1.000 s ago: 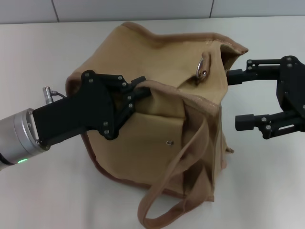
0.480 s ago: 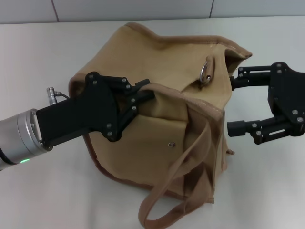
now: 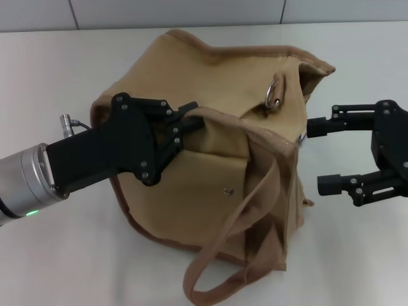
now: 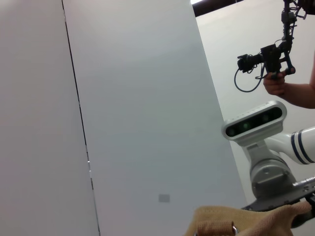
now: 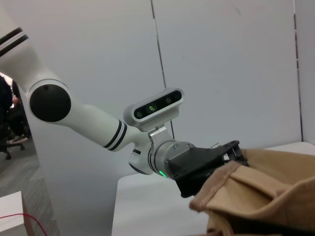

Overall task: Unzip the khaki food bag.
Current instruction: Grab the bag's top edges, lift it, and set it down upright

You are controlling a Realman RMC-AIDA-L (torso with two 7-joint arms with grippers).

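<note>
Head view: the khaki food bag point(image 3: 210, 159) is seen standing at the middle of a white table point(image 3: 57, 70), slumped, with 1 webbing handle point(image 3: 223, 255) trailing toward the near edge. The left gripper point(image 3: 191, 121) is clamped narrowly on a fold of canvas at the bag's top left, where it serves as an anchor. The right gripper point(image 3: 322, 155) is held just beside the bag's right side with its 2 fingers spread wide and nothing between them. A silver ring pull point(image 3: 273, 94) is visible on the top panel near the far right corner, left of that gripper. The step in hand is judged to be the approach to the pull; the zipper is not yet gripped. Next, the right gripper would need to be brought over the ring, closed on it, and drawn along the zipper line while the bag is held.
</note>
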